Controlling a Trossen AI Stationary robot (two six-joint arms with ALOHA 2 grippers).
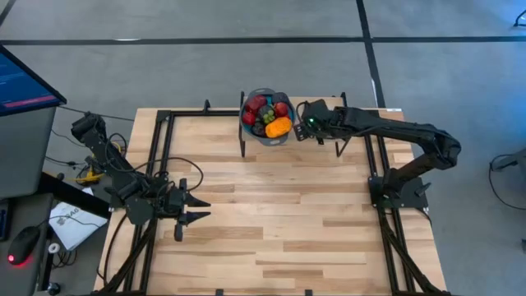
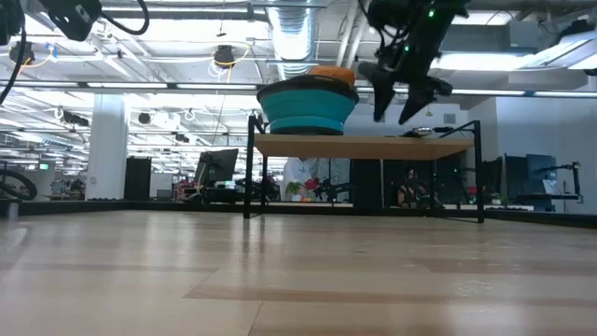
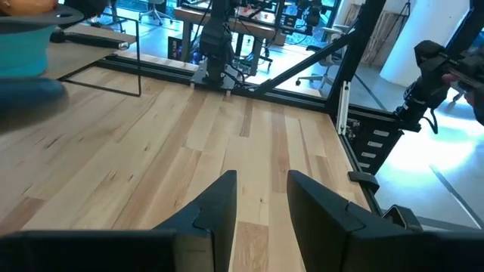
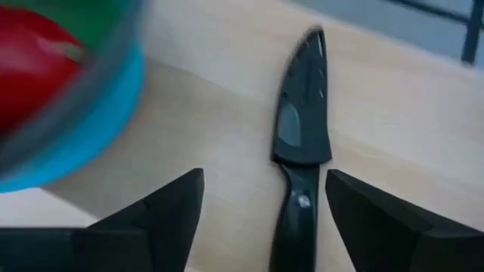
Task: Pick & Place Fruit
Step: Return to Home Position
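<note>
The fruit [image 1: 266,115], red, orange and dark pieces, lies heaped in a blue bowl [image 2: 308,105] on a raised wooden shelf [image 2: 364,146] at the table's far edge. An orange piece [image 2: 331,72] tops the heap. Beside the bowl, toward the right, a black-handled knife [image 4: 301,128] lies flat on the shelf. My right gripper [image 4: 265,208] hangs open just above it, one finger on either side of the handle, not touching. My left gripper [image 1: 200,208] waits open over the table's near left, with nothing between its fingers [image 3: 219,208].
The shelf stands on thin black legs [image 2: 249,177] above the tabletop. Black frame rails [image 1: 160,156] run along the table's left and right sides. The bare wooden tabletop [image 1: 279,205] spreads between the arms. A monitor [image 1: 25,82] stands off the table's left.
</note>
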